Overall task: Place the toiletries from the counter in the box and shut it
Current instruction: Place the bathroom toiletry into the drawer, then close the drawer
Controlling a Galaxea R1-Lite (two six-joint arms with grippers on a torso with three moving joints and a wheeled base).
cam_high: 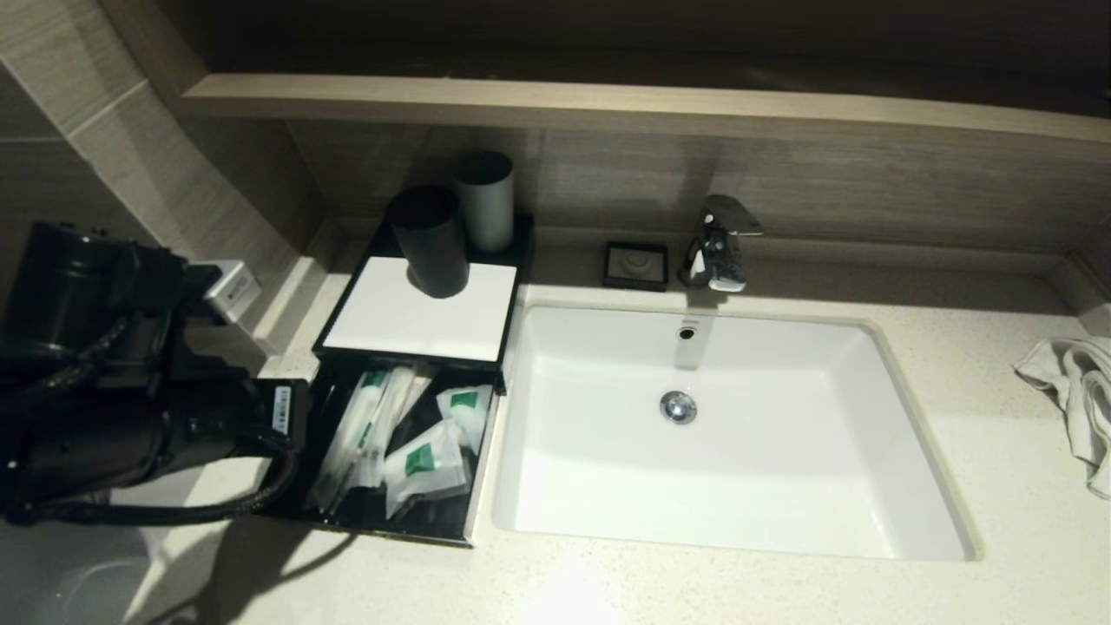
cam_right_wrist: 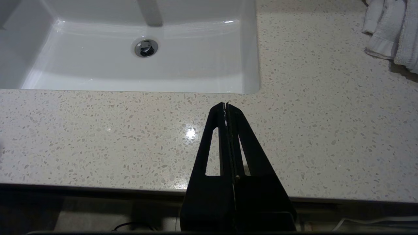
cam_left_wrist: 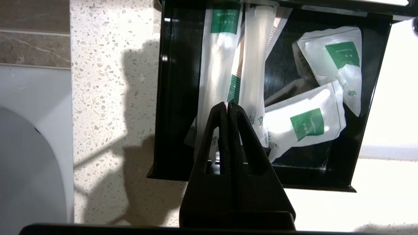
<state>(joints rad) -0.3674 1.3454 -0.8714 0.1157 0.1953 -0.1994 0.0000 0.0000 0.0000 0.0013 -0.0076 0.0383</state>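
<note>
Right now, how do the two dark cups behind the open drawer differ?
The front cup looks black, while the back cup looks grey. The front cup stands on the box's white panel; the back cup stands behind that panel, on the black part of the box, nearer the wall. The front cup partly hides the back cup's lower side. Both are upright, plain cylinders with open tops.

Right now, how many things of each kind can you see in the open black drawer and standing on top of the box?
Long slim packets: 3
Small pouches: 2
Dark cups: 2
Total: 7
Anything tucked beneath the packets is hidden, so it is not counted.
</note>
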